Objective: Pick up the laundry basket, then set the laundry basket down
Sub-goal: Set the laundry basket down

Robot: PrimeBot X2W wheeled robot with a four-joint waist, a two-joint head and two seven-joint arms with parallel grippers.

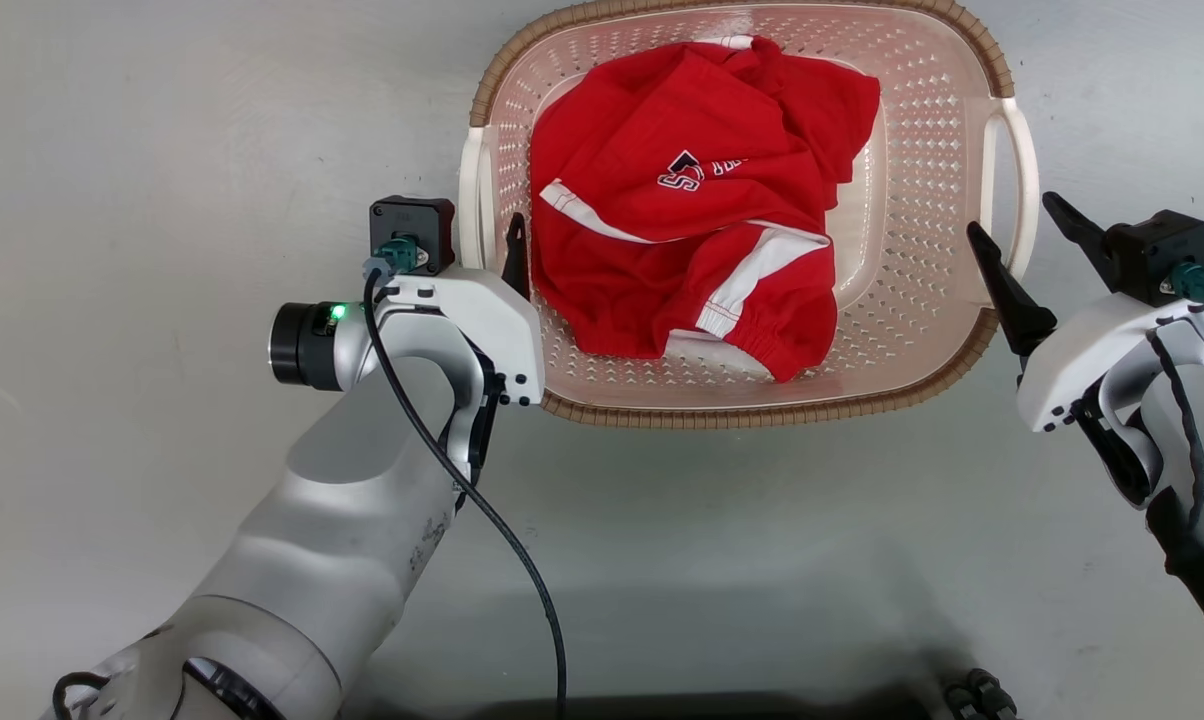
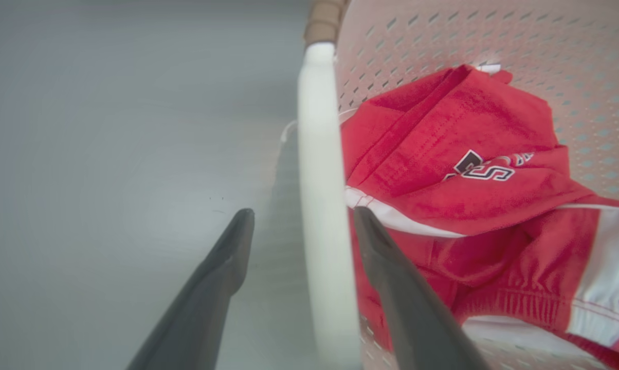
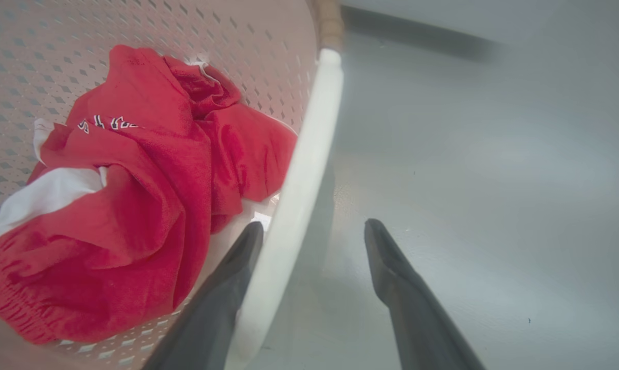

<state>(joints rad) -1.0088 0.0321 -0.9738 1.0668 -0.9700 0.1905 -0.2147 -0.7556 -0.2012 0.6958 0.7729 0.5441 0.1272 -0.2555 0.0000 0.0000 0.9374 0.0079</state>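
The laundry basket, pale pink and perforated with a brown woven rim, sits on the grey floor at the top centre of the head view. A red garment with white stripes lies inside it. My left gripper is open and straddles the white left handle, one finger outside the basket and one inside. My right gripper is open around the white right handle. Its inner finger lies close against the handle, while the outer finger stands apart over the floor.
Bare grey floor surrounds the basket on all sides. A dark cable runs from the left wrist down toward the bottom edge. The robot's dark base shows at the bottom.
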